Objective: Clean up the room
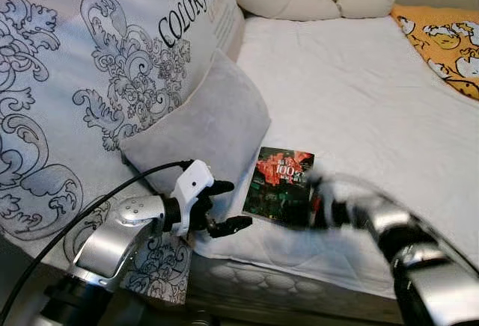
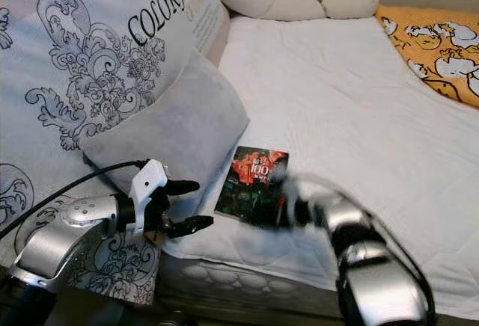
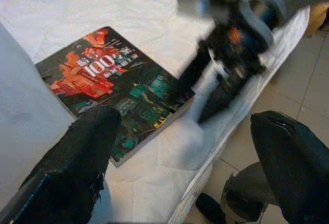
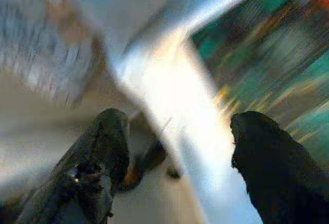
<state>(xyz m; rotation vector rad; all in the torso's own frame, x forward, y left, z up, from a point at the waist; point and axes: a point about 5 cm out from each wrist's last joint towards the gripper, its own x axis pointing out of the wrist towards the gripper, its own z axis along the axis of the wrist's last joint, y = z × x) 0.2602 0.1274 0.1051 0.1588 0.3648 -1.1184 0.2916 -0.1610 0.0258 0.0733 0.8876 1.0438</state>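
Book [image 1: 279, 185] w/ dark cover, red art and "100" on it lies flat on white mattress [image 1: 359, 117] near the front edge, just beside grey cushion [image 1: 202, 128]. L gripper [image 1: 227, 206] hovers at the mattress edge, near book's corner, fingers apart, nothing between them. R gripper [image 3: 205, 93] motion-blurred, at the book's front-right corner; in R wrist view fingers [image 4: 267, 157] spread apart, book edge blurred between, contact unclear. Big patterned pillow [image 1: 90, 79] "COLORFUL" leans behind cushion. Beige bolster [image 1: 299, 1] at far end, orange printed blanket [image 1: 449, 42] far right
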